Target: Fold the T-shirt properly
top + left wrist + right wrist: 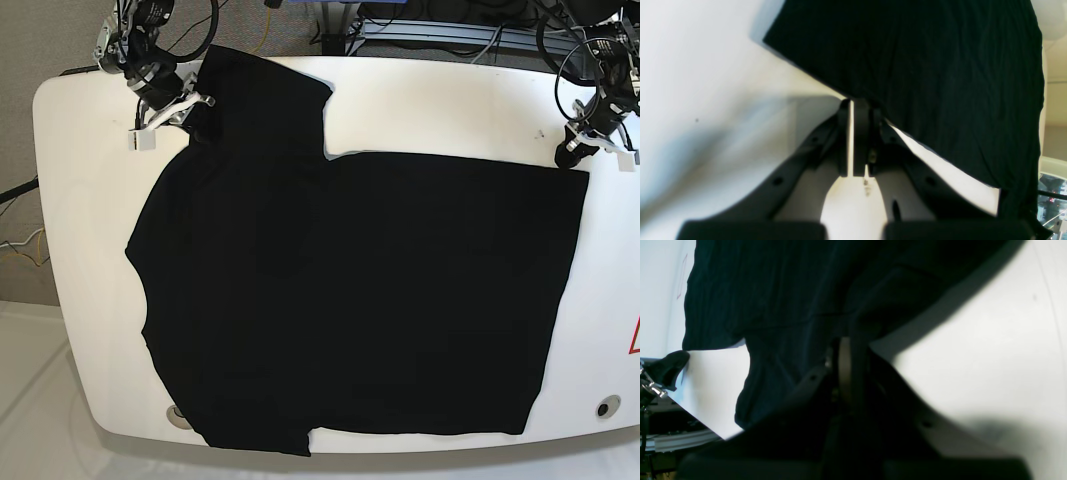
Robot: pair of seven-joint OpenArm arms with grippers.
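Note:
The black T-shirt point(350, 290) lies spread flat over most of the white table point(450, 100), with one sleeve at the far left. My left gripper point(578, 152) sits at the shirt's far right corner. In the left wrist view the gripper point(860, 108) is nearly shut at the edge of the T-shirt point(923, 66), with no cloth between its fingers. My right gripper point(195, 108) is at the far left sleeve. In the right wrist view it point(846, 343) is shut on a fold of the T-shirt point(773, 300), which hides the fingertips.
Cables and equipment point(450, 30) crowd the space behind the table's back edge. Two round holes point(603, 407) sit near the table's front corners. A red mark point(634, 340) is at the right edge. Bare table shows in the left wrist view point(690, 66).

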